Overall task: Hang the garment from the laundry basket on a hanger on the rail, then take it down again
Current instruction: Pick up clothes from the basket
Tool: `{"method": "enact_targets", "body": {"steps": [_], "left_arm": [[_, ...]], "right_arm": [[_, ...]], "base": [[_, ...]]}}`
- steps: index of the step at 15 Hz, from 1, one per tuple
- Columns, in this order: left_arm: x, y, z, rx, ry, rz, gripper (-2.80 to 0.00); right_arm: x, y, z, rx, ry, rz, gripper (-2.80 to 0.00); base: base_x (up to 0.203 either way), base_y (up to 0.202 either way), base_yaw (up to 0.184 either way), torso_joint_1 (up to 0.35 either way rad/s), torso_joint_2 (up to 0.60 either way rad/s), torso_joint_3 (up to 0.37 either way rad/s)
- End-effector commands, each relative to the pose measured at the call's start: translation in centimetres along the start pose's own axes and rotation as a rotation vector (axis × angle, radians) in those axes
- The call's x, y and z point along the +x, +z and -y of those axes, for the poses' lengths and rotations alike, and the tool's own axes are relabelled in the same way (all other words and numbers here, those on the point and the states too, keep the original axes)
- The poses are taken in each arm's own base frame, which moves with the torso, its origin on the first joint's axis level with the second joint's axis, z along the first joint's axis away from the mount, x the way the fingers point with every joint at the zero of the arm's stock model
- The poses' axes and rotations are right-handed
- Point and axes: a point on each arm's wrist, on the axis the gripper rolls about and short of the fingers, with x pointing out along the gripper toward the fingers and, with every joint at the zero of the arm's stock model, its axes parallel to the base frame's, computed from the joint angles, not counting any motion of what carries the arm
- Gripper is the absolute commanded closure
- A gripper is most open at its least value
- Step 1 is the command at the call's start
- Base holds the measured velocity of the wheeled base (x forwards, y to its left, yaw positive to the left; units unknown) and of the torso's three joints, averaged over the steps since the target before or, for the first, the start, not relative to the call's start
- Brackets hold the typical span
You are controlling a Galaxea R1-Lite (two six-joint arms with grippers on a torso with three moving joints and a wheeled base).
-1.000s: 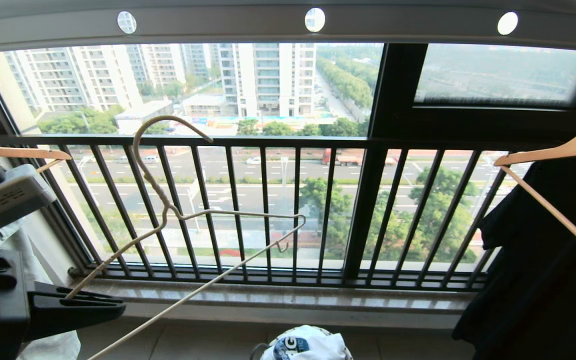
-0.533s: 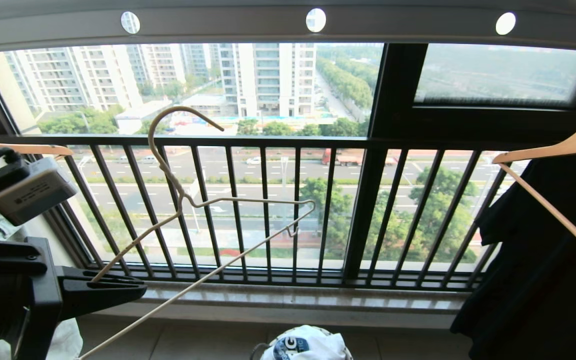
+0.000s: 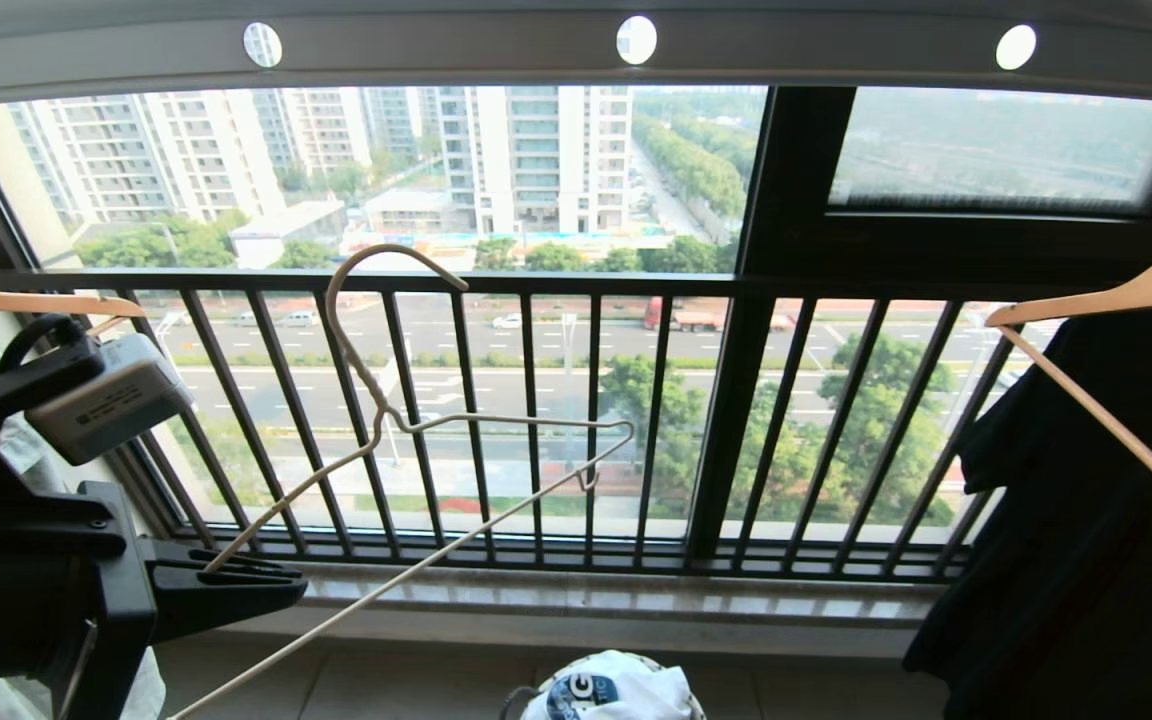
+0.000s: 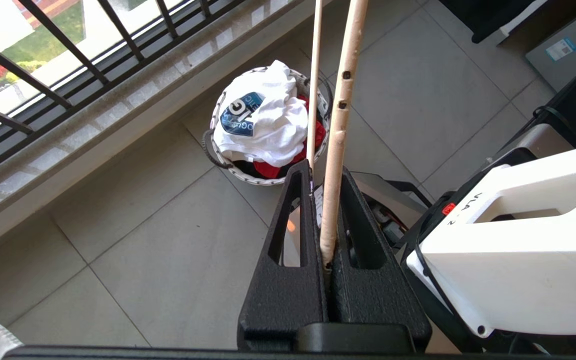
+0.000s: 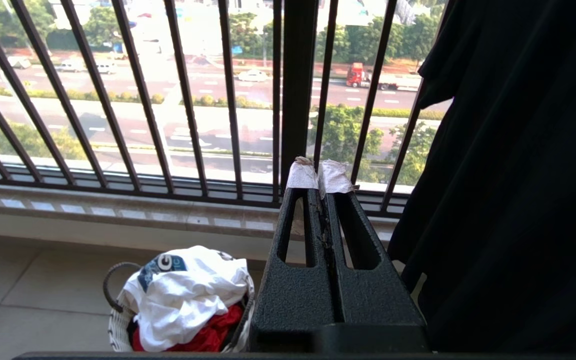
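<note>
**Wire hanger pinched, tilted before the window**

The left gripper [image 3: 266,585], low at the left, has its black fingers pressed tight on one shoulder of the thin cream-white wire hanger [image 3: 496,424]. The hanger's long axis slants up and away from the gripper, hook uppermost and curling rightward, below the grey-white rail with round holes [image 3: 796,48]. The white T-shirt [image 4: 268,125], its blue logo letters unreadable, lies crumpled in the round white woven basket [image 4: 218,160] on the floor. The right gripper [image 5: 320,187] is pressed together, holding nothing.
</note>
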Motion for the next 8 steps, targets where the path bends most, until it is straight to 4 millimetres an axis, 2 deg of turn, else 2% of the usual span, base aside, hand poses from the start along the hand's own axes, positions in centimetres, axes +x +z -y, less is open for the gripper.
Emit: {"method": "enact_targets", "body": {"steps": [1, 8], "left_arm": [[0.17, -0.1, -0.04, -0.003, -0.004, -0.008, 0.0], [0.32, -0.33, -0.04, 0.005, -0.007, -0.017, 0.0]], "right_arm": [[0.01, 0.0, 0.0, 0.0, 0.002, -0.002, 0.0], [0.01, 0.01, 0.0, 0.0, 0.001, 0.0, 0.0]], "base": [[0.0, 0.0, 0.0, 0.0, 0.0, 0.0], [0.0, 0.0, 0.0, 0.0, 0.0, 0.0]]}}
